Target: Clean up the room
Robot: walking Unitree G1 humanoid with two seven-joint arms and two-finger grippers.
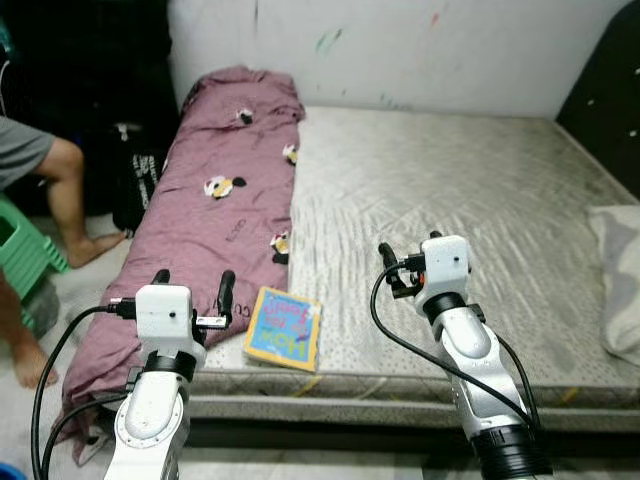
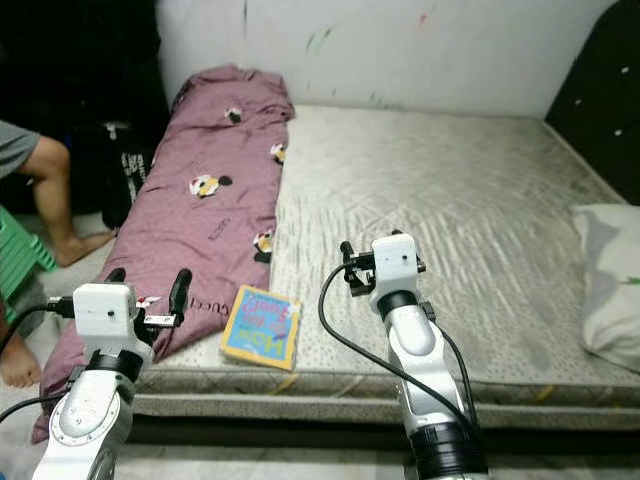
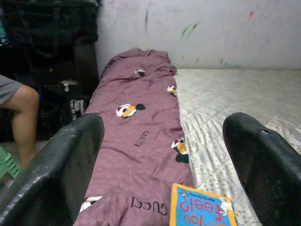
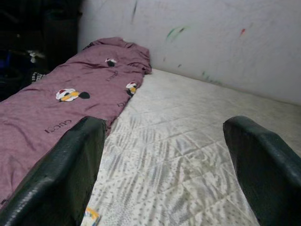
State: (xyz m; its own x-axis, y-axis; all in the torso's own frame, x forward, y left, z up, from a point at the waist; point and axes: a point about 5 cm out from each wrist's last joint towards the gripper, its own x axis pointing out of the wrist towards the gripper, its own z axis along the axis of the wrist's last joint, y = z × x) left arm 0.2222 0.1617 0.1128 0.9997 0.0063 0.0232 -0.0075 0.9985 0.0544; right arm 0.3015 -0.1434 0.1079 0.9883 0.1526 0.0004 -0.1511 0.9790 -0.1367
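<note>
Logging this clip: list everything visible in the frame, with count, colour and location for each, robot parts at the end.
Mattress: one, grey-white patterned, across the middle.
Blanket: one, mauve with cartoon prints, along the mattress's left edge.
Children's book: one, blue and yellow, at the mattress's near edge, beside the blanket.
Pillow: one, white, on the mattress's right side.
Stool: one, green, far left.
Black bag: one, left of the blanket.
Person: one, seated at left, barefoot.
Left gripper: open, over the blanket's near end.
Right gripper: open, over the mattress.

mauve cartoon-print blanket (image 1: 225,190), grey patterned mattress (image 1: 450,190), blue-yellow book (image 1: 283,328), green stool (image 1: 25,245)
</note>
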